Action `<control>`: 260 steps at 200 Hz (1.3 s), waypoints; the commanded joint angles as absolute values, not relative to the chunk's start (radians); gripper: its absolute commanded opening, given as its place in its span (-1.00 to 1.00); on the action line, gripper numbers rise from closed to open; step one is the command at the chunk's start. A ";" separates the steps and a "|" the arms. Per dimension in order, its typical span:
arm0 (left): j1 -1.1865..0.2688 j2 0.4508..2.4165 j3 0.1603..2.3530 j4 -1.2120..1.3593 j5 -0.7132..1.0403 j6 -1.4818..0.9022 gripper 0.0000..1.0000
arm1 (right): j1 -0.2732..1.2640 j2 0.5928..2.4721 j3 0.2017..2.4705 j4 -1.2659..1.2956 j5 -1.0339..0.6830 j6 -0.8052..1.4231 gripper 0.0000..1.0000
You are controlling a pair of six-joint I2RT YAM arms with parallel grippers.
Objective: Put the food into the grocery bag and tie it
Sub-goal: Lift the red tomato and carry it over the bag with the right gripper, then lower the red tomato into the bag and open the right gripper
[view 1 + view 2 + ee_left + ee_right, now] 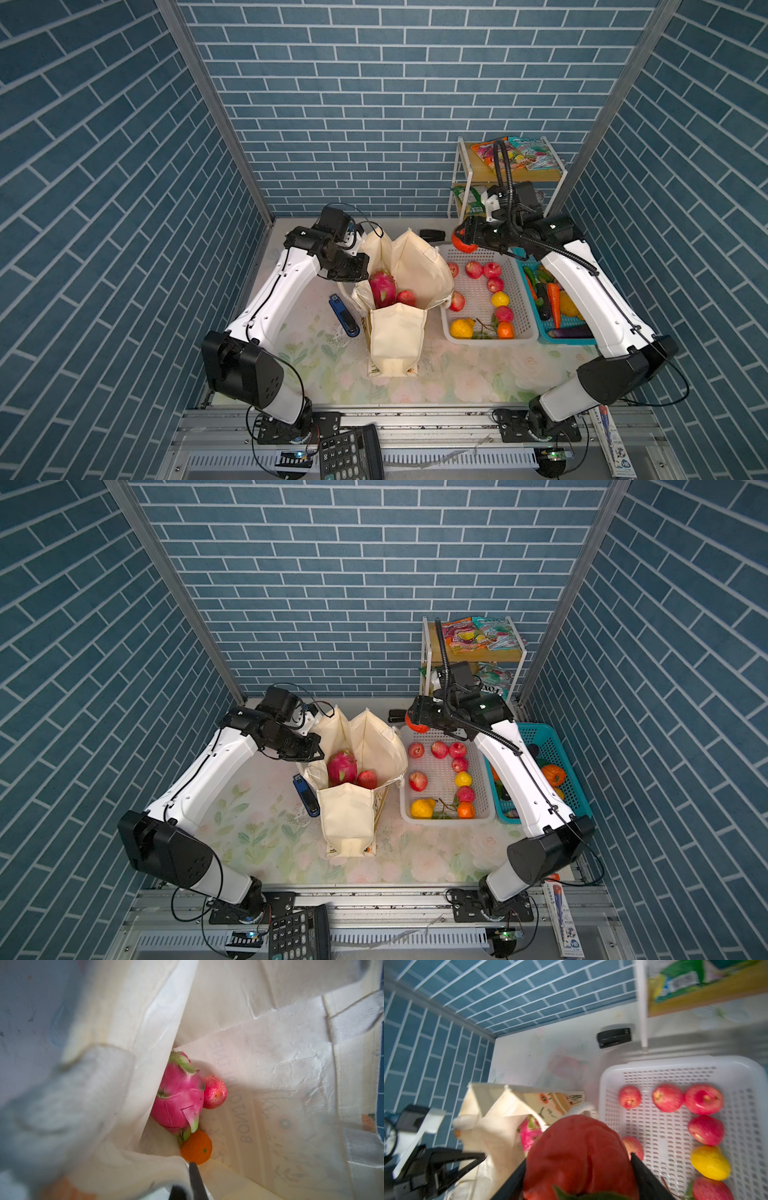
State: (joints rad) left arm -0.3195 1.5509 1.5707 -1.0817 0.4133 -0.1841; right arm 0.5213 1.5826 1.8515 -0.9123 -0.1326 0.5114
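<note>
The cream grocery bag (pixel 399 332) (pixel 347 812) stands open mid-table. Inside it lie a magenta dragon fruit (pixel 382 287) (pixel 178 1099), a red apple (pixel 406 297) (pixel 214 1092) and an orange (pixel 197 1147). My left gripper (pixel 365 266) (pixel 190 1169) is shut on the bag's left rim, fabric pinched against its dark finger. My right gripper (pixel 460 242) (pixel 579 1157) hovers over the white basket's far-left corner beside the bag, shut on a red-orange fruit (pixel 577 1142) with a green leaf. Two snack packets, orange-pink (pixel 490 154) and teal (pixel 534 153), lie on the shelf top.
The white basket (pixel 486 338) holds apples, lemons and an orange. A teal basket (pixel 569 338) of vegetables sits right of it. A blue stapler (pixel 344 316) lies left of the bag, a black one (pixel 614 1038) behind it. A shelf rack (pixel 457 178) stands back right.
</note>
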 commanded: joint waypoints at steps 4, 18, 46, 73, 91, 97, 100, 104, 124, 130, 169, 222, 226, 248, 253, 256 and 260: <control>-0.330 1.577 1.603 -1.124 0.417 -0.164 -0.90 | 0.637 1.672 1.952 -0.937 -0.136 0.334 -0.04; -0.329 1.583 1.616 -1.131 0.413 -0.161 -0.90 | 0.702 1.732 2.000 -0.950 -0.157 0.273 -0.04; -0.330 1.587 1.631 -1.135 0.405 -0.158 -0.90 | 0.801 1.841 2.061 -0.999 -0.177 0.189 -0.03; -0.330 1.587 1.635 -1.134 0.404 -0.161 -0.91 | 0.856 1.913 2.079 -1.032 -0.175 0.139 -0.02; -0.330 1.584 1.629 -1.128 0.407 -0.166 -0.90 | 0.869 1.928 2.046 -1.029 -0.175 0.135 -0.01; -0.330 1.583 1.628 -1.126 0.408 -0.167 -0.90 | 0.870 1.930 2.031 -1.023 -0.177 0.134 -0.02; -0.330 1.583 1.628 -1.126 0.409 -0.167 -0.90 | 0.871 1.930 2.024 -1.021 -0.175 0.134 -0.01; -0.330 1.584 1.627 -1.126 0.408 -0.166 -0.90 | 0.870 1.928 2.012 -1.015 -0.175 0.134 -0.01; -0.330 1.581 1.625 -1.123 0.407 -0.171 -0.90 | 0.871 1.910 1.942 -0.979 -0.174 0.127 -0.01; -0.330 1.580 1.623 -1.121 0.406 -0.173 -0.90 | 0.871 1.905 1.925 -0.969 -0.176 0.123 -0.01; -0.329 1.576 1.615 -1.099 0.408 -0.205 -0.91 | 0.873 1.913 1.869 -0.983 -0.169 0.066 0.00; -0.328 1.572 1.601 -1.064 0.407 -0.247 -0.91 | 0.871 1.954 1.859 -1.020 -0.178 -0.009 0.03; -0.328 1.572 1.604 -1.065 0.405 -0.248 -0.90 | 0.871 1.960 1.862 -1.023 -0.181 -0.011 0.04; -0.328 1.572 1.610 -1.063 0.401 -0.255 -0.90 | 0.871 1.988 1.876 -1.034 -0.190 -0.015 0.06; -0.328 1.573 1.609 -1.062 0.402 -0.257 -0.90 | 0.871 1.993 1.878 -1.033 -0.192 -0.015 0.07; -0.328 1.573 1.609 -1.062 0.402 -0.258 -0.90 | 0.873 1.996 1.879 -1.032 -0.194 -0.017 0.07; -0.328 1.572 1.609 -1.062 0.402 -0.259 -0.90 | 0.871 1.999 1.881 -1.030 -0.194 -0.017 0.07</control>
